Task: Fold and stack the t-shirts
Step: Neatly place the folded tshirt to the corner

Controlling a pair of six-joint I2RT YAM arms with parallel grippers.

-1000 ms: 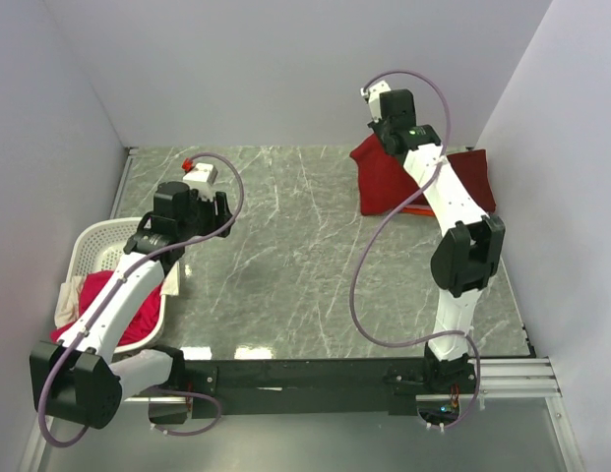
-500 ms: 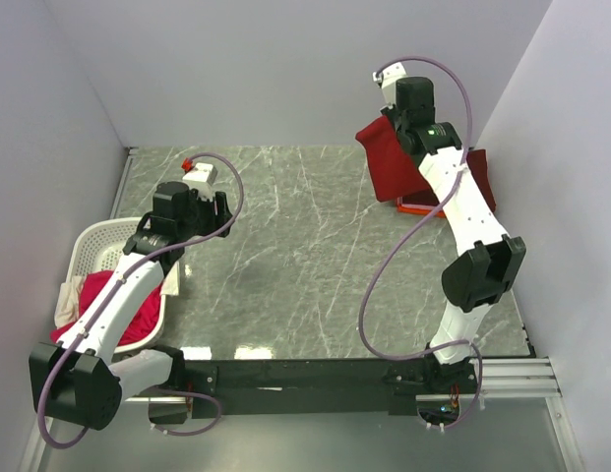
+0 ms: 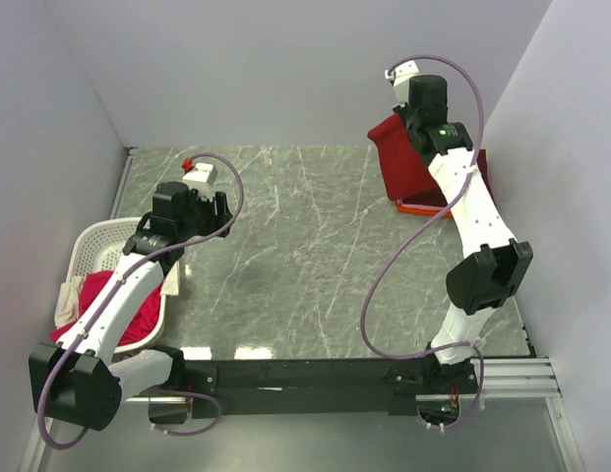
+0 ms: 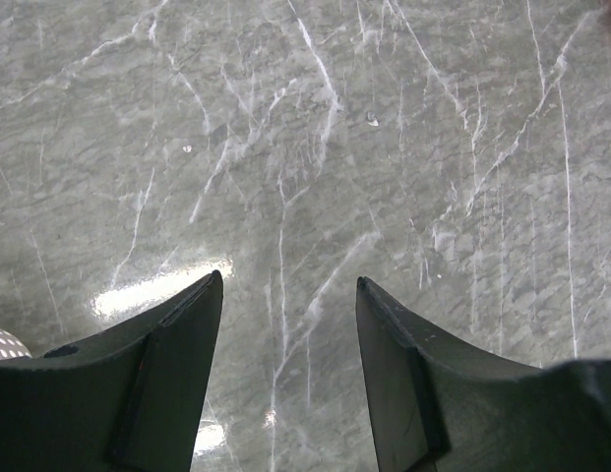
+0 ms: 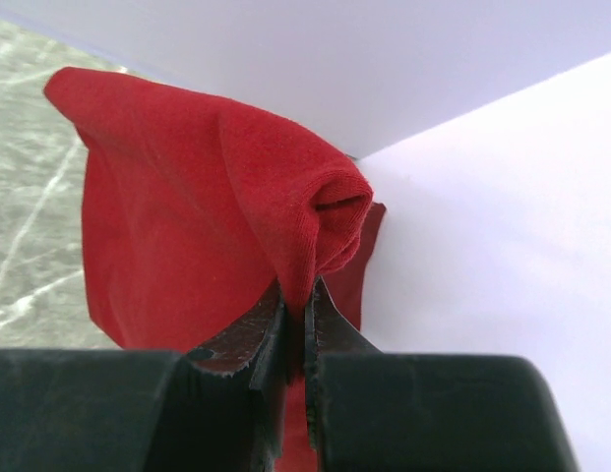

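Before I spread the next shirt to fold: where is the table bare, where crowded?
The middle of the table is bare, from the basket on the left to the red shirt held by the right tool in the far right corner. Crowded: that corner, with orange cloth underneath, and around the basket.

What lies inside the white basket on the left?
A pink shirt fills the basket, with cream cloth at its left rim. The left arm covers the middle, and anything under the pink shirt is hidden.

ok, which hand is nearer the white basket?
Left. The left hand hangs beside the basket, past its far rim; the right hand is at the far right corner, pinching the red t-shirt.
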